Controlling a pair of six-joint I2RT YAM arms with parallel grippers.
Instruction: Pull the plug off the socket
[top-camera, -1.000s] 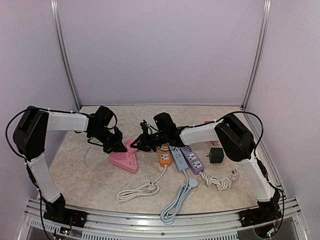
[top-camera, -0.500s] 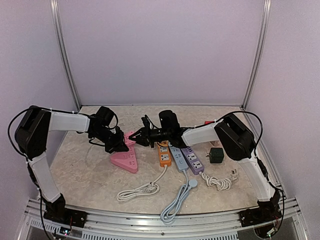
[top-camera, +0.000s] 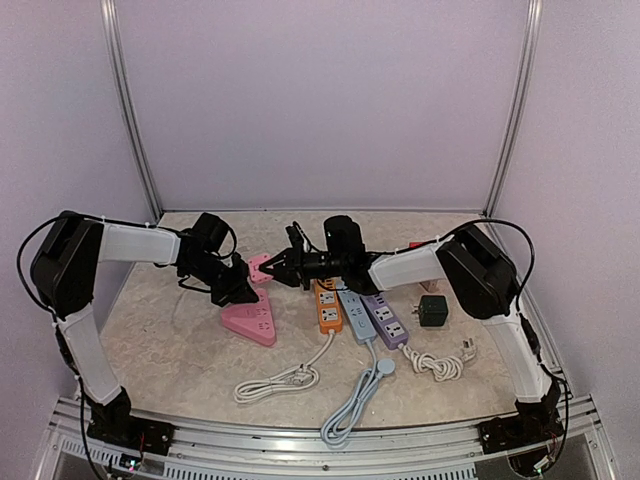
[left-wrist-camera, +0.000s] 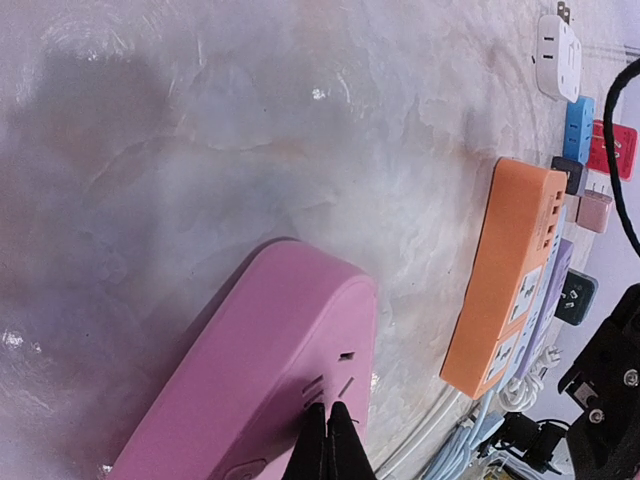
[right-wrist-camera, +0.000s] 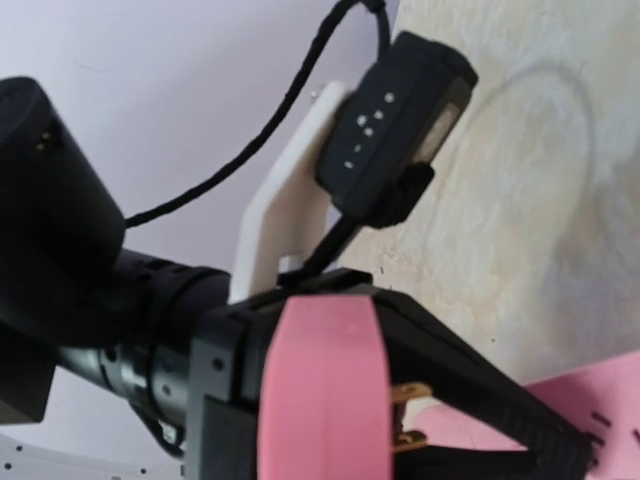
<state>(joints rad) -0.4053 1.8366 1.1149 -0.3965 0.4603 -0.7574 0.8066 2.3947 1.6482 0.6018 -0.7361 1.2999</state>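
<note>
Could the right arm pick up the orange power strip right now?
Probably not yet. The orange power strip lies uncovered close by that arm, so reach looks fine, but the right gripper is shut on the pink plug, so its fingers are full.

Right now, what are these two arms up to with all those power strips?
The left pincer, shut, rests its tip on the pink power strip, seemingly to hold it down. The right pincer grips a pink plug just above the strip. The plug's brass prongs are bare, so it is already out of the socket. The orange strip lies untouched nearby.
</note>
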